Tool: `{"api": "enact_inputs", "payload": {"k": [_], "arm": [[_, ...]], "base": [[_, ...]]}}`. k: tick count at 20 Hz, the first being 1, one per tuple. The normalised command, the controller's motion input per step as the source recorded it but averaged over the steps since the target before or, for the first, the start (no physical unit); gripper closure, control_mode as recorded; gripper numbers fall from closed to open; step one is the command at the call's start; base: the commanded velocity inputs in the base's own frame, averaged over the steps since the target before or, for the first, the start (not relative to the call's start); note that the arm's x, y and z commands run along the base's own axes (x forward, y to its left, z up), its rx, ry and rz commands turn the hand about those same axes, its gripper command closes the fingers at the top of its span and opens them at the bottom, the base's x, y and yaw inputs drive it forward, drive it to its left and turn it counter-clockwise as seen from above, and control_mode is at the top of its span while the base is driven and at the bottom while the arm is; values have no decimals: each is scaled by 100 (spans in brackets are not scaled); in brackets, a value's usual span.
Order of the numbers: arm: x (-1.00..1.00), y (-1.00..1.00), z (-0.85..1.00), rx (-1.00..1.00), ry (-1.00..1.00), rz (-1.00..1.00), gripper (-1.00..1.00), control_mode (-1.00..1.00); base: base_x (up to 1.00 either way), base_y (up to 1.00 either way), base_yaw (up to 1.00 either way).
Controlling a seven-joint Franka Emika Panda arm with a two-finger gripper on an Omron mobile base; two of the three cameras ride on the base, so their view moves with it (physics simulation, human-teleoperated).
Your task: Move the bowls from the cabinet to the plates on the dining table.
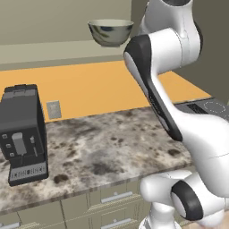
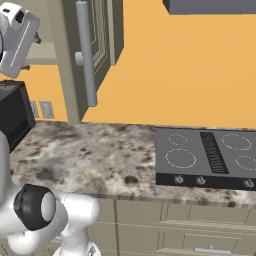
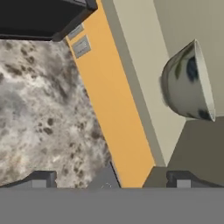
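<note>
Bowl of pale grey ceramic with dark marbled patterning (image 3: pixel 187 82) sits alone on the plain shelf of the grey-beige wall cabinet (image 3: pixel 140 65), ahead of the two-finger gripper (image 3: pixel 109 179), whose jaws are spread wide and hold nothing. Under the hand runs a speckled grey-brown stone counter (image 1: pixel 112 143) against an orange wall (image 2: pixel 190 70). A black coffee machine (image 1: pixel 22 134) stands on the counter.

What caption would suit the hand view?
Open hand facing a marbled grey bowl on the cabinet shelf, above the stone counter.
</note>
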Motion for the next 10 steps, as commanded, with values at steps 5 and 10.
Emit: {"api": "enact_inputs", "payload": {"k": [5,10], "arm": [[54,0,13,-11,-9,0,-100,-100],[69,0,3,-3,-3,0,-100,-100]], "base": [[0,0,0],[0,0,0]]}}
